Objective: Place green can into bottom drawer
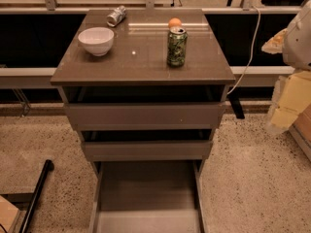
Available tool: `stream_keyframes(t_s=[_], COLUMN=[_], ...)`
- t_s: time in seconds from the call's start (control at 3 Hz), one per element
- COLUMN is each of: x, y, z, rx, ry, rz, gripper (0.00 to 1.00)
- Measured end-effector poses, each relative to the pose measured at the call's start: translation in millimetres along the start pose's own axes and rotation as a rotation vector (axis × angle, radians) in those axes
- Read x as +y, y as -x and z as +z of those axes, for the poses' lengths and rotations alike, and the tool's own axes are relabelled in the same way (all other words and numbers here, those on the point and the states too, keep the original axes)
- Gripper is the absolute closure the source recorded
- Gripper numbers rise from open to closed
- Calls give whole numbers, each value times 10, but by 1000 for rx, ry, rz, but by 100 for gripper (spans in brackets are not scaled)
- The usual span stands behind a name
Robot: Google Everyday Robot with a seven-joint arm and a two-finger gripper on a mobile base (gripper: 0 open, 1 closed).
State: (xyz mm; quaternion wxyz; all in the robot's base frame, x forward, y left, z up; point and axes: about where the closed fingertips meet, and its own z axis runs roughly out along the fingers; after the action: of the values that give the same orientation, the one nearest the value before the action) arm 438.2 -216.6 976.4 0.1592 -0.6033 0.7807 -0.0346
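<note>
On the tabletop (141, 64) of the grey-brown cabinet, the green can (177, 46) stands upright towards the right front, silver top and pull tab facing up. Well behind it sits a small orange ball (174, 22). A white bowl (96, 40) rests on the left side, well apart from the can, and a crushed silver can (116, 16) lies on its side near the back left corner.

Below the tabletop, the top drawer (145, 114) and the middle drawer (146, 149) each stand slightly out, with a dark gap above each front. The bottom drawer (146, 188) is pulled far out towards the camera, its flat floor and low side walls in plain sight.

At the right edge, a white rounded part of the arm (297, 35) shows level with the tabletop and well apart from the green can. The gripper is in view there too, its jaws spread wide.

A white cable (249, 47) hangs down behind the cabinet's right side, and a black pole (36, 193) lies slanted on the speckled floor (252, 178) at lower left.
</note>
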Motion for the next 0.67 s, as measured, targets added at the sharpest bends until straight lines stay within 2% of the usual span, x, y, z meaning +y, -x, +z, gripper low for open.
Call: stream_keyframes(t_s=[0.33, 0.67], x=[-1, -170], y=[1, 99], z=[0, 22], rx=[-1, -86], ry=[0, -43], rz=[0, -2], gripper=[0, 0])
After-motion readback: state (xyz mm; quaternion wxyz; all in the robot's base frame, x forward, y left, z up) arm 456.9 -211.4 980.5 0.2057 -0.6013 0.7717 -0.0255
